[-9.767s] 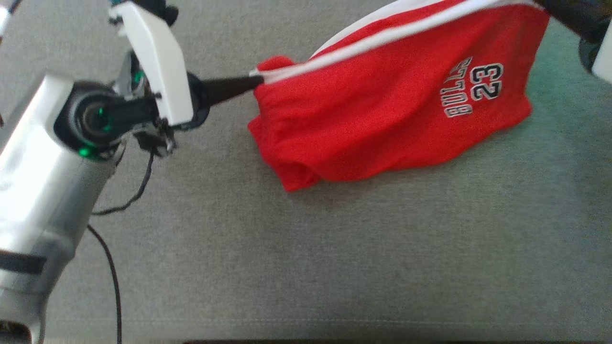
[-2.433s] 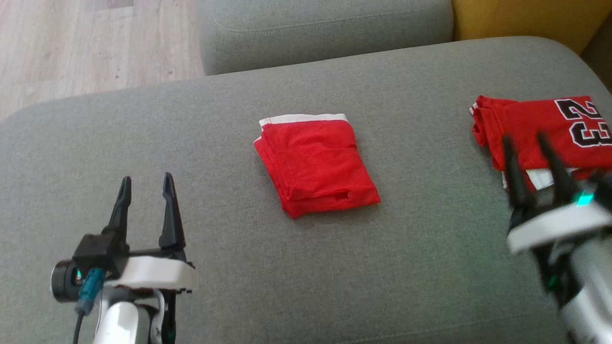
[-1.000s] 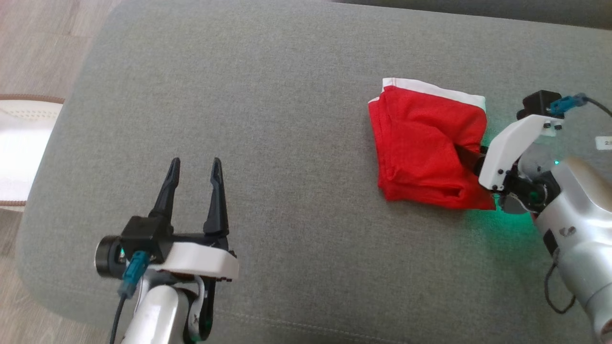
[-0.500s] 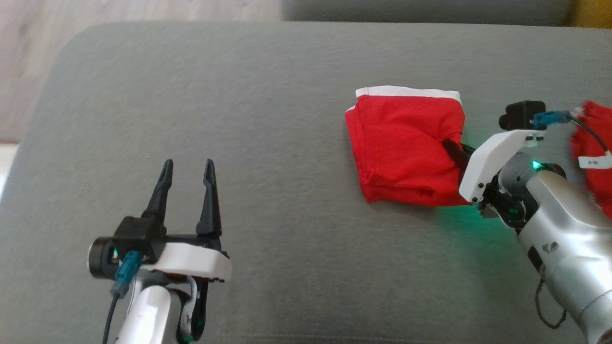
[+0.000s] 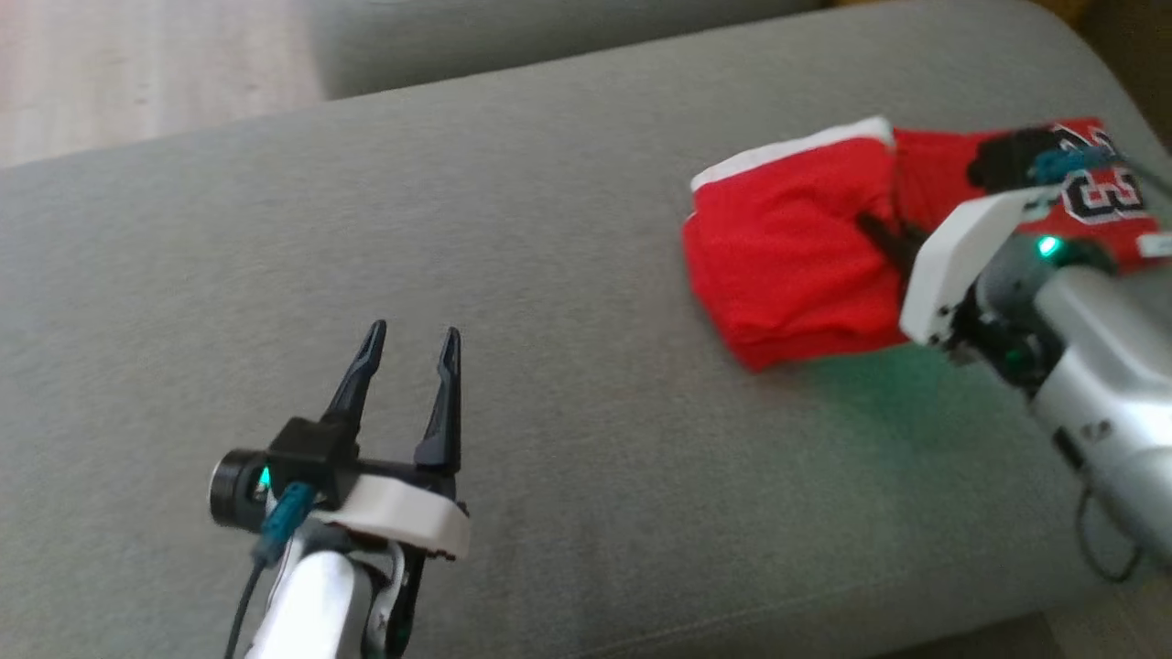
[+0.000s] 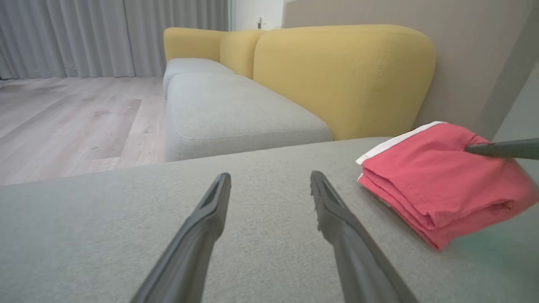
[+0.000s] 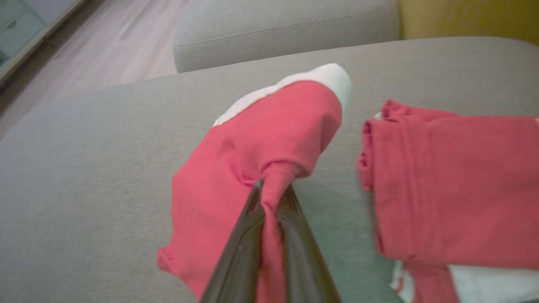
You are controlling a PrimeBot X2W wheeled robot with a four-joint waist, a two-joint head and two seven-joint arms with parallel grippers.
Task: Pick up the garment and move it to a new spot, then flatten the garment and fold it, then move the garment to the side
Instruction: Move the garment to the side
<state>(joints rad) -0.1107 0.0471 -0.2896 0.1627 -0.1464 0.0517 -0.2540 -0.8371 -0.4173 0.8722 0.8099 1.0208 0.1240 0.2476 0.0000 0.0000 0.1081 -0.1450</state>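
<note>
The right end effector [image 7: 270, 188] is closed on the garment [image 7: 252, 160]. Its fingers pinch a bunched fold at the garment's right edge, and this fold stands raised. The rest of the garment [image 5: 787, 275] hangs folded from the fingers, with its white band [image 5: 792, 151] along the far edge.

A jersey [image 7: 454, 176] lies just to the right of the garment. In the right wrist view, a narrow strip of seat separates the two.

The left end effector [image 5: 412, 334] is fully open and holds nothing. It is near the seat's front edge, well apart from the garment. It does not touch the seat.

A broad bare stretch of seat lies between the left end effector and the garment's left edge. The seat's rounded far edge borders the floor [image 5: 137, 73] and a second seat [image 5: 513, 37].
</note>
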